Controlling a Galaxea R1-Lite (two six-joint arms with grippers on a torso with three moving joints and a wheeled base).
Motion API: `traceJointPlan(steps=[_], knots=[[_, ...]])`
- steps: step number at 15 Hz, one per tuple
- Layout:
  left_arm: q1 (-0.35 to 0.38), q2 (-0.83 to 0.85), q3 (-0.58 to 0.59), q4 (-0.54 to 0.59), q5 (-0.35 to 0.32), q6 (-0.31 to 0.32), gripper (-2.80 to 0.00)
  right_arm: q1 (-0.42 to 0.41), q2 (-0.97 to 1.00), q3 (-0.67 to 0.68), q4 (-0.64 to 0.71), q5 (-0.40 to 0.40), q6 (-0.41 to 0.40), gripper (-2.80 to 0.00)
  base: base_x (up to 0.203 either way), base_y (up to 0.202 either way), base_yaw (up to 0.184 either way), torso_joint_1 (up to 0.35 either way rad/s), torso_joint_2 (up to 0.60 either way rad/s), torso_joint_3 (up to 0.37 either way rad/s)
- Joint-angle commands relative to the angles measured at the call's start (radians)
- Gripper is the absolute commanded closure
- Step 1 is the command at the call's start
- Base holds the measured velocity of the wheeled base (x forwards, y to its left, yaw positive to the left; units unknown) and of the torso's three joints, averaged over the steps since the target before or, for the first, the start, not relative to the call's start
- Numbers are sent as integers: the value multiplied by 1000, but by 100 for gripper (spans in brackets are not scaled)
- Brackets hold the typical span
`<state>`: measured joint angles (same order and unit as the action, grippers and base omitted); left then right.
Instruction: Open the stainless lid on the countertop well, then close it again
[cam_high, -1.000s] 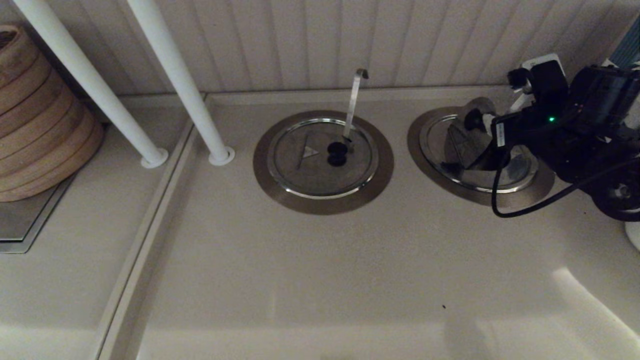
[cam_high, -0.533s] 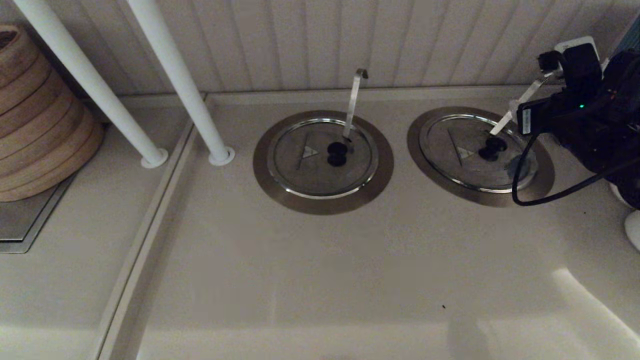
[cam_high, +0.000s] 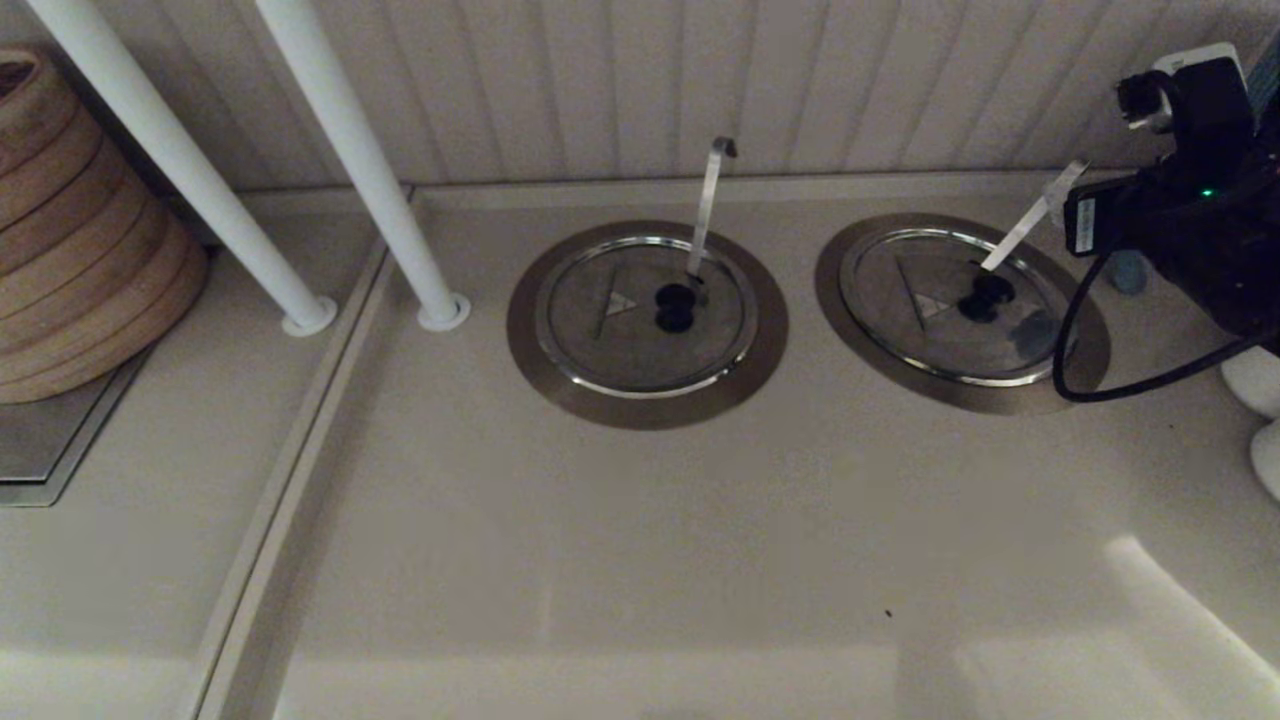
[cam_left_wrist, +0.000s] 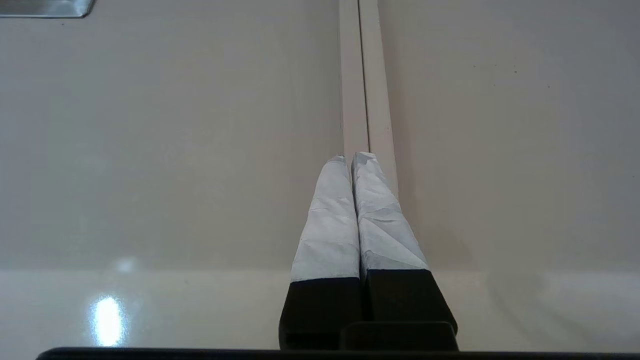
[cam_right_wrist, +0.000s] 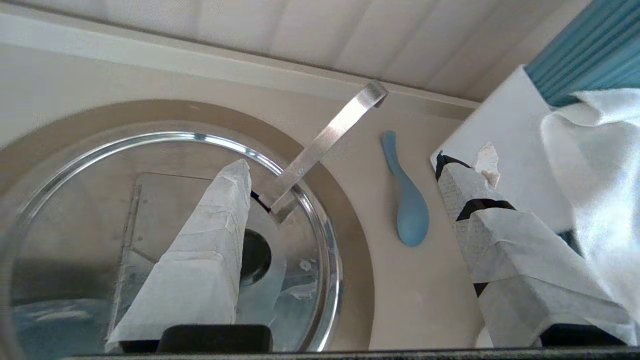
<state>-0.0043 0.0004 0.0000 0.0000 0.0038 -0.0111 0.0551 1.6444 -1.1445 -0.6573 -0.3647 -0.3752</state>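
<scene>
- Two ringed wells sit side by side in the pale countertop (cam_high: 640, 560), near the panelled back wall; the countertop well (cam_high: 1090, 372) of the task is the one on the robot's right, shown by its wide brushed-steel ring.
- On the far left stands a stack of bamboo steamers (cam_high: 80, 240), with two white poles (cam_high: 350, 160) slanting down to the counter between it and the wells.
- The stainless lid (cam_high: 930, 320) lies flat and closed inside its ring, triangle mark and fold line facing up.
- The twin lid (cam_high: 610, 345) to its left is also closed, and an upright hook-tipped handle (cam_high: 708, 205) rises through it.
- The right gripper (cam_right_wrist: 345, 170) hangs above the right edge of the task's well, clear of the lid, its paper-wrapped fingers (cam_right_wrist: 210, 235) spread wide apart and holding nothing.
- The left gripper (cam_left_wrist: 354, 156) is parked over bare counter beside a seam, fingers pressed together.
- A straight handle (cam_high: 1030, 220) slants up out of the stainless lid toward the right.
- Its black double knob (cam_high: 985, 297) sits at mid-lid, untouched.
- A small blue spoon (cam_right_wrist: 407, 200) lies on the counter just outside the ring.
</scene>
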Motion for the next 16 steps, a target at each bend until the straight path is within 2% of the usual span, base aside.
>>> traceJointPlan(steps=[1,3,4,5,9,11,12,14,16], knots=[[0,1,0,0,-1,-1,0,4,-92,2,74,3,19,-280,0,0,0,0,0,0],[0,1,0,0,0,-1,0,11,-164,4,178,25,44,-280,0,0,0,0,0,0],[0,1,0,0,1,0,0,17,-199,4,230,38,62,-195,0,0,0,0,0,0],[0,1,0,0,-1,0,0,30,-229,1,292,43,81,0,0,0,0,0,0,0],[1,1,0,0,1,-1,0,97,-407,-16,564,47,125,0,0,0,0,0,0,0],[0,1,0,0,1,-1,0,135,-499,-15,783,71,144,0,0,0,0,0,0,0],[0,1,0,0,1,-1,0,146,-516,2,838,113,161,0,0,0,0,0,0,0],[0,1,0,0,-1,-1,0,148,-590,34,916,121,191,0,0,0,0,0,0,0],[0,1,0,0,0,-1,0,148,-701,73,1051,122,213,0,0,0,0,0,0,0]])
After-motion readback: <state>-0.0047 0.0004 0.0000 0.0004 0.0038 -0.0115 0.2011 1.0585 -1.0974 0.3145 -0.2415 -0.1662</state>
